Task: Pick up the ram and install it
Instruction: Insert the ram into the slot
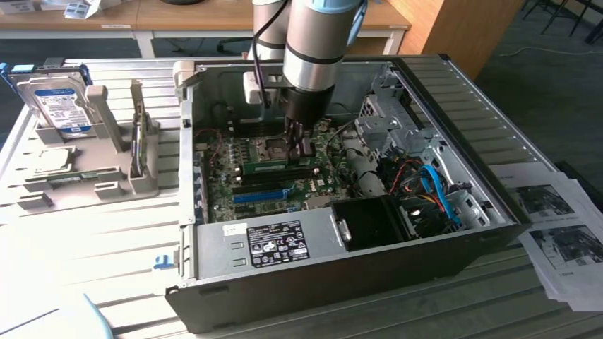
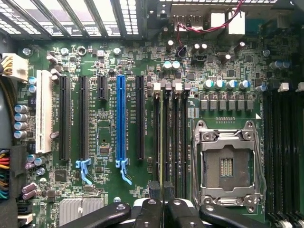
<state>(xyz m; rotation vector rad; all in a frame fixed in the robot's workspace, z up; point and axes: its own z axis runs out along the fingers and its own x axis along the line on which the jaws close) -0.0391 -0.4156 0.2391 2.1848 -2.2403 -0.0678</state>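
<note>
Fingers of the black claw (image 2: 162,191) are clenched on one end of the ram (image 2: 161,137), a long, thin green circuit-board stick seen edge-on. The ram stands in one of four black memory slots on the green motherboard (image 2: 107,118). Just beside this bank of slots sits the square silver metal processor socket (image 2: 227,164), and on the bank's other side runs the long blue plastic expansion slot (image 2: 120,118) among black ones, with a white plastic slot (image 2: 43,111) beyond.

In the exterior view the silver arm (image 1: 315,42) reaches straight down into the open dark grey computer case (image 1: 471,120), which lies on its side on the pale slatted table (image 1: 104,233). A grey metal box with a black-and-white label (image 1: 273,240) fills the case's near edge. Well apart, at the exterior view's left, a boxy hard drive with a blue-white label (image 1: 58,106) leans in a grey plastic holder (image 1: 118,185). Printed paper sheets (image 1: 556,219) lie at the exterior view's right.
</note>
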